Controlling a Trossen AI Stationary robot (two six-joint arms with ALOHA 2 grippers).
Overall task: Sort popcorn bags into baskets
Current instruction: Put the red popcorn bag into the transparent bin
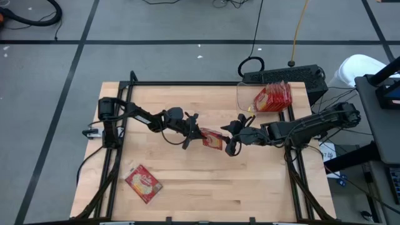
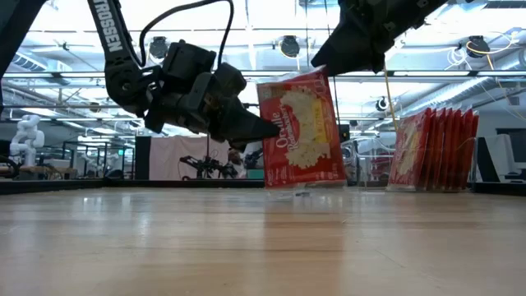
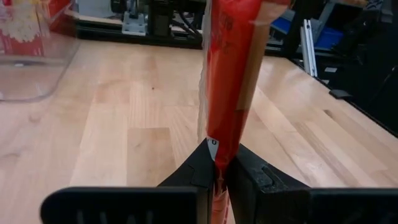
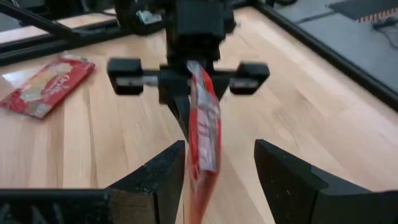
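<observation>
Over the middle of the table (image 1: 250, 187), from my overhead camera, I see the left gripper (image 1: 195, 131) and the right gripper (image 1: 232, 139) meeting at one popcorn bag (image 1: 212, 139). A second bag (image 1: 144, 183) lies flat near the front left, and the clear basket (image 1: 245, 95) at the back right holds a row of red bags (image 1: 274, 97).

At table level the held bag (image 2: 301, 131) hangs upright just above the wood, printed face toward me; the basket's bags (image 2: 436, 150) stand on edge well behind (to the right).

My left wrist camera shows the left gripper (image 3: 219, 168) clamped on the bag's (image 3: 229, 74) edge – fingers (image 3: 255, 177) pressed together on it.

The right wrist camera has the right gripper (image 4: 219, 163) spread apart – its fingers (image 4: 163, 171) flank the bag's (image 4: 202, 134) upper edge; I cannot tell if they touch it. The spare bag (image 4: 48, 84) lies beyond.
</observation>
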